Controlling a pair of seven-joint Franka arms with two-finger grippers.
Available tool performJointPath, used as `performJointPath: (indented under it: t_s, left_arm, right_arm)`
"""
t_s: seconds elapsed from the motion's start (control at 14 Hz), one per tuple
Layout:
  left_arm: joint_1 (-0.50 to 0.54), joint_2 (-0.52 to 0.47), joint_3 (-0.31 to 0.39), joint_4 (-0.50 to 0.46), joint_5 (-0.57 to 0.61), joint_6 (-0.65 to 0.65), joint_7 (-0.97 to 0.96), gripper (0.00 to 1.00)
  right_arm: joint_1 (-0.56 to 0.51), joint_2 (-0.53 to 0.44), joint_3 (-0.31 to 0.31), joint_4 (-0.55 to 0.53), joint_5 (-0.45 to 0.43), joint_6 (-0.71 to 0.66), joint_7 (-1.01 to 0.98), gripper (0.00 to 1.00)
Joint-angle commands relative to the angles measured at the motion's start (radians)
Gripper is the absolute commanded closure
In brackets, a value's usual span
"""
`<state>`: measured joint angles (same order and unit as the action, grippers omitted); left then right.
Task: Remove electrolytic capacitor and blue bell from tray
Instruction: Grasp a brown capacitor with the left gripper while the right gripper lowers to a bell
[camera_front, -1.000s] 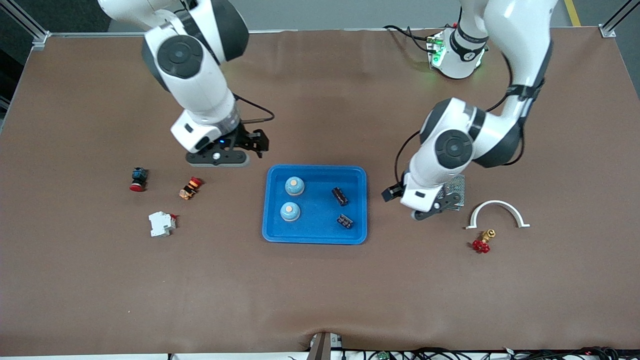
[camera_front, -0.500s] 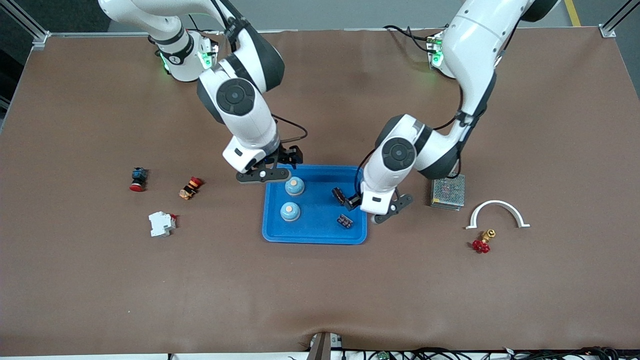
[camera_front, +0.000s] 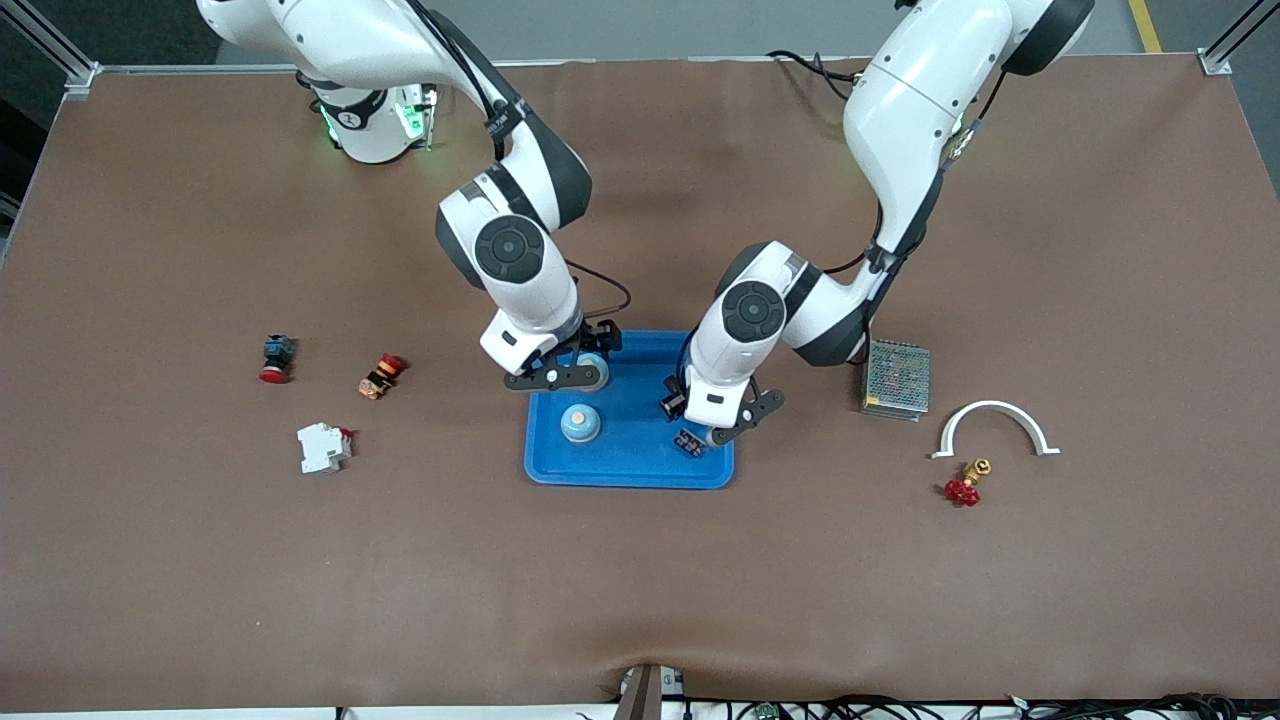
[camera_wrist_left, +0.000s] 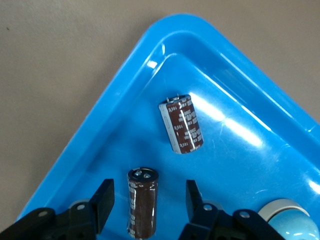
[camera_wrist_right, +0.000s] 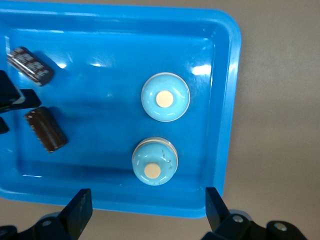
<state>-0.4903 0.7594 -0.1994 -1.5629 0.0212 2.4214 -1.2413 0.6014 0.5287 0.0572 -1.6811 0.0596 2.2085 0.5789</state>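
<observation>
Farther bell (camera_front: 592, 365) — half under right gripper (camera_front: 556, 377)

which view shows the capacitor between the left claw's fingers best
The left wrist view: the capacitor lies in the blue tray, in plain sight between the left claw's fingers. The right wrist view shows it smaller, near the edge. In the front view the arm hides it.

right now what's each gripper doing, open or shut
left gripper: jaws open around a capacitor in the blue tray, no grip yet.
right gripper: open, empty, over a bell.
</observation>
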Motion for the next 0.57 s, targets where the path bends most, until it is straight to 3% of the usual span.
performJointPath:
  t_s: [0.0, 0.29, 0.36, 0.5]
  left_arm:
    - [-0.025, 0.029, 0.011, 0.023, 0.023, 0.007, -0.027, 0.36]
    - [-0.031, 0.052, 0.009, 0.021, 0.025, 0.007, -0.026, 0.45]
    - [-0.031, 0.054, 0.009, 0.021, 0.025, 0.007, -0.024, 0.52]
    - [-0.030, 0.049, 0.009, 0.021, 0.026, 0.007, -0.015, 0.79]
  right_arm:
    - [0.009, 0.037, -0.008, 0.026, 0.006, -0.003, -0.005, 0.00]
    - [0.026, 0.080, -0.008, 0.018, 0.009, 0.043, -0.005, 0.00]
    - [0.029, 0.091, -0.008, 0.020, 0.009, 0.049, -0.005, 0.00]
    - [0.032, 0.108, -0.008, 0.018, 0.009, 0.077, -0.005, 0.00]
